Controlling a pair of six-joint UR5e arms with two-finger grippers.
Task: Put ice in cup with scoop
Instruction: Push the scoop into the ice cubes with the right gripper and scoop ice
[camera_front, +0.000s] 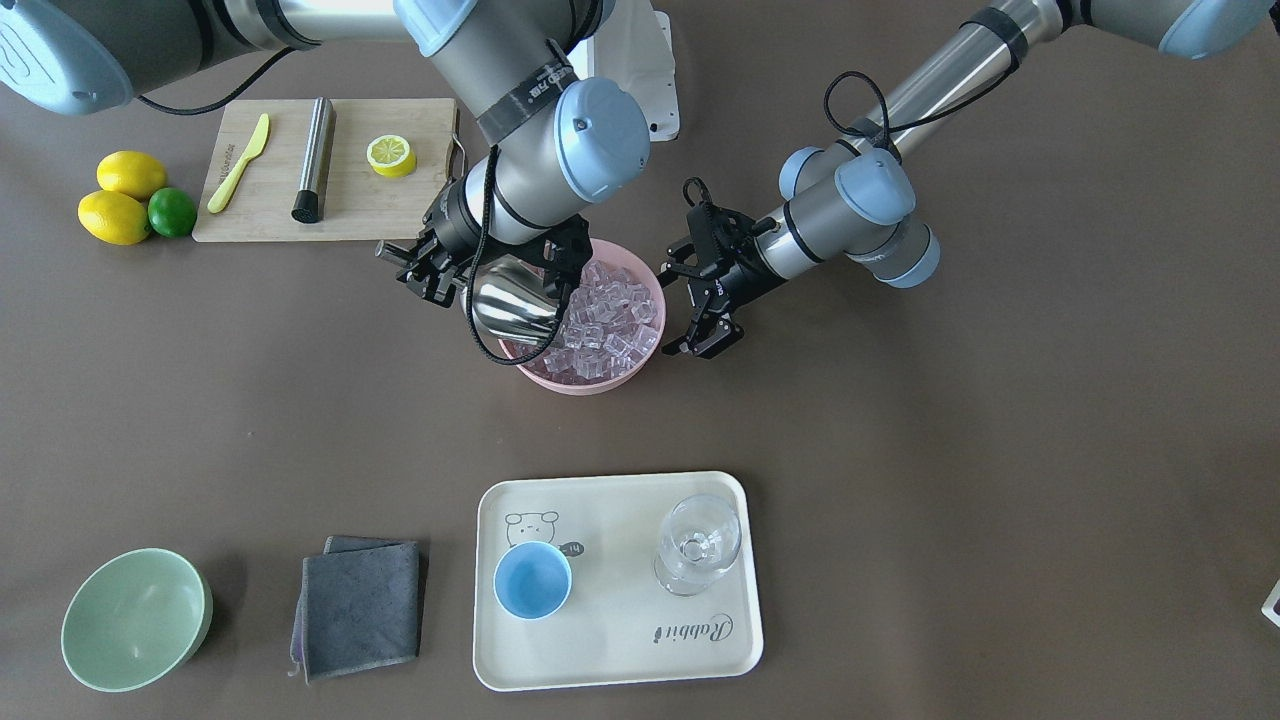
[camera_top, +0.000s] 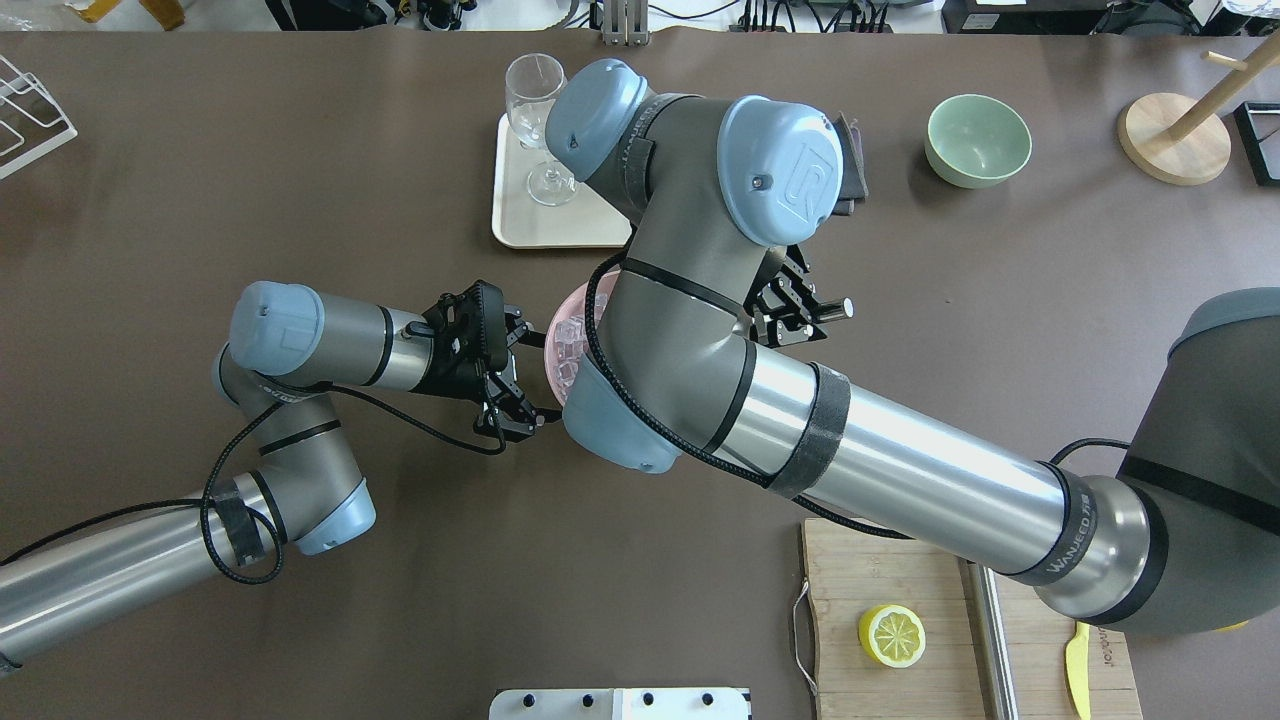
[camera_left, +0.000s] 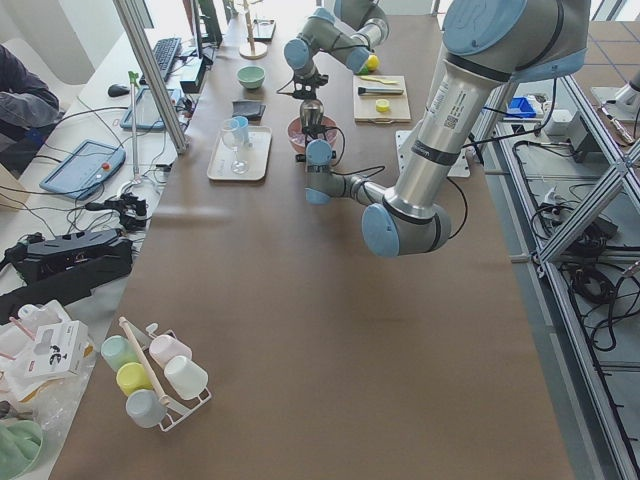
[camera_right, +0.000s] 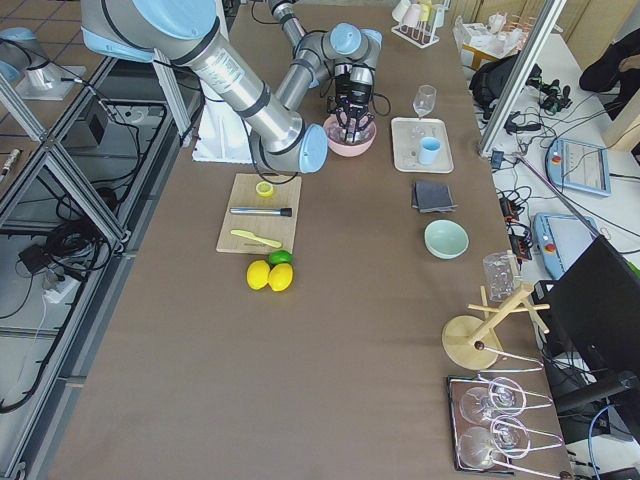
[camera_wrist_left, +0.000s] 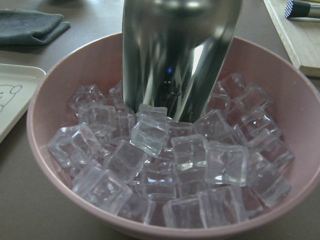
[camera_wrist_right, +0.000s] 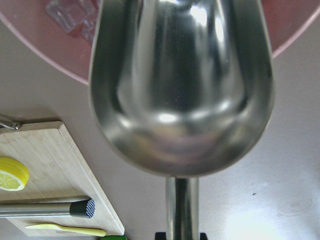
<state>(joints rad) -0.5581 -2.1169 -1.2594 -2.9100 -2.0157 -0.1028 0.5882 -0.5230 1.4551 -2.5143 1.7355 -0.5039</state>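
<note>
My right gripper (camera_front: 432, 270) is shut on the rod handle of the steel scoop (camera_front: 512, 302). The scoop's mouth is dipped into the ice (camera_front: 605, 320) in the pink bowl (camera_front: 590, 381). In the right wrist view the scoop's trough (camera_wrist_right: 182, 85) is empty. In the left wrist view the scoop (camera_wrist_left: 177, 55) stands in the ice (camera_wrist_left: 175, 160). My left gripper (camera_front: 692, 305) is open and empty, close beside the bowl. The light-blue cup (camera_front: 533, 580) stands empty on the cream tray (camera_front: 620, 650). In the overhead view my right arm hides the cup.
A clear stemmed glass (camera_front: 697, 545) stands on the tray. A grey cloth (camera_front: 360, 605) and a pale green bowl (camera_front: 135, 620) lie beside the tray. A cutting board (camera_front: 270, 215) holds a lemon half, a steel cylinder and a yellow knife. Two lemons and a lime (camera_front: 172, 212) sit beyond it.
</note>
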